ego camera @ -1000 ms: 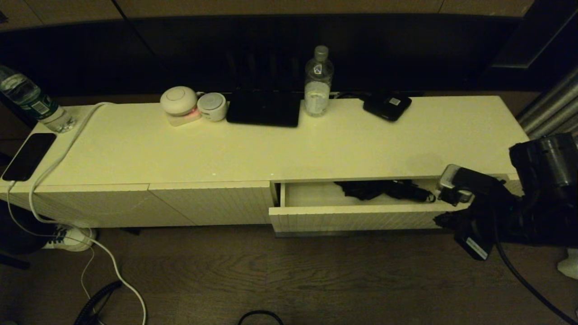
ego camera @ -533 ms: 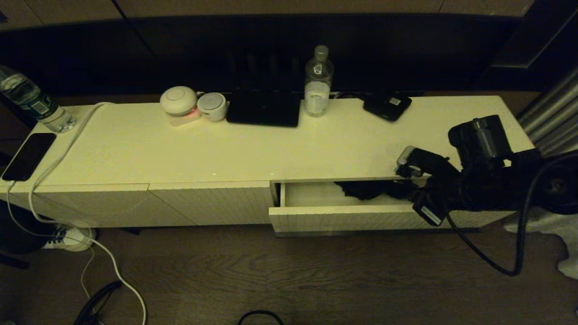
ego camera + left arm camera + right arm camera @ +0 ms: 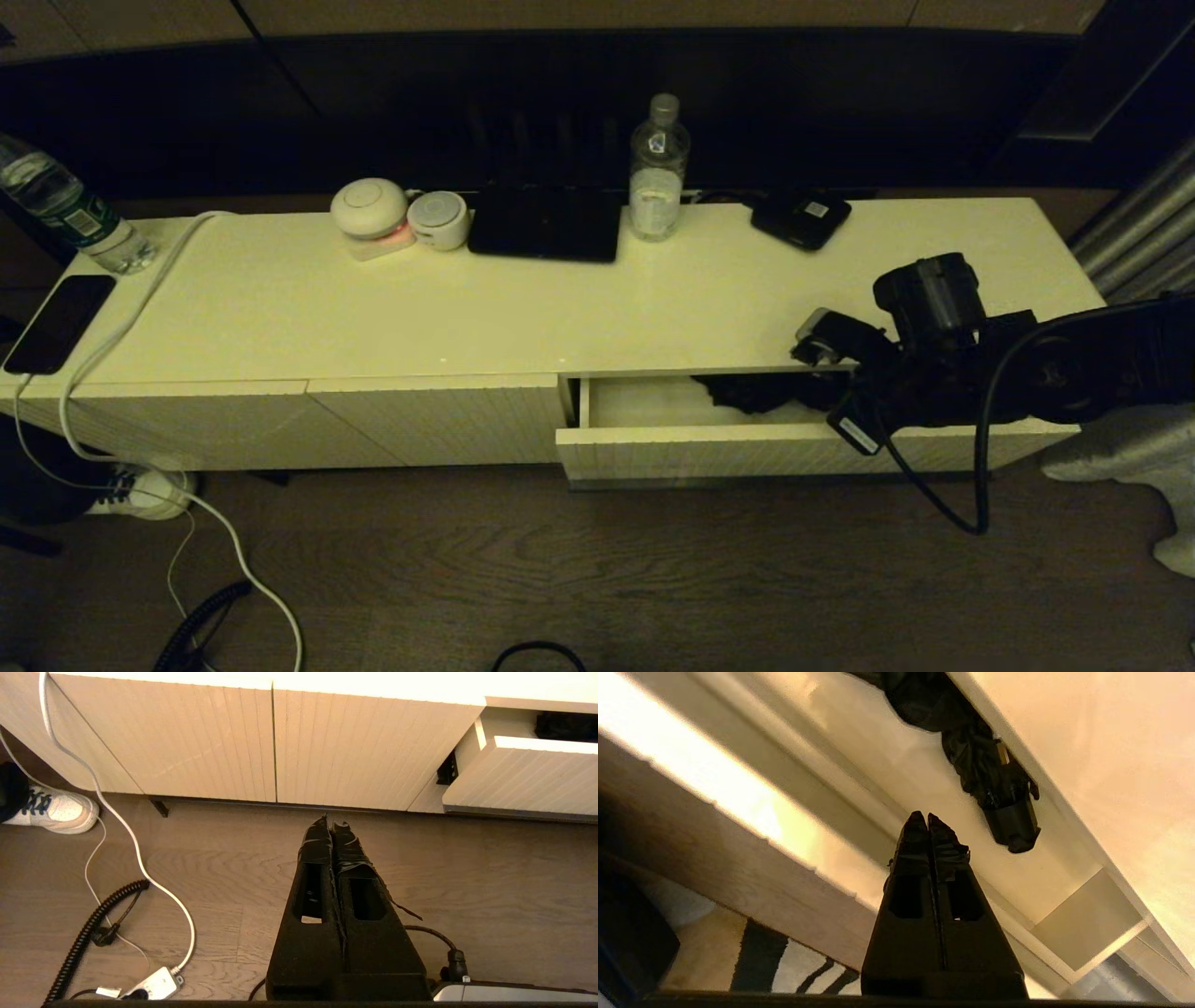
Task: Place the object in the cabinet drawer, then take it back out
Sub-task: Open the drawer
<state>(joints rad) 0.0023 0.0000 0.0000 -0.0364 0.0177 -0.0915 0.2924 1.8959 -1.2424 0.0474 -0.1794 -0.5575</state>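
The black folding umbrella (image 3: 747,390) lies inside the open cabinet drawer (image 3: 728,453), toward its back, partly under the cabinet top. In the right wrist view the umbrella (image 3: 990,774) shows its bunched fabric and short handle on the drawer (image 3: 1055,891) floor. My right gripper (image 3: 845,403) hangs over the drawer near the umbrella's handle end, apart from it. Its fingertips (image 3: 927,816) are shut with nothing between them. My left gripper (image 3: 329,820) is shut and parked over the wooden floor in front of the cabinet, with the drawer (image 3: 523,774) off to one side.
On the cabinet top stand a water bottle (image 3: 658,173), a black tablet (image 3: 546,224), a flat black device (image 3: 801,219), two round white gadgets (image 3: 373,215), a phone (image 3: 58,322) and a second bottle (image 3: 65,210). A white cable (image 3: 121,327) trails to the floor by a shoe (image 3: 140,490).
My right arm has swung left and down from the drawer's right end to over the drawer by the umbrella's handle. The umbrella and drawer have not moved.
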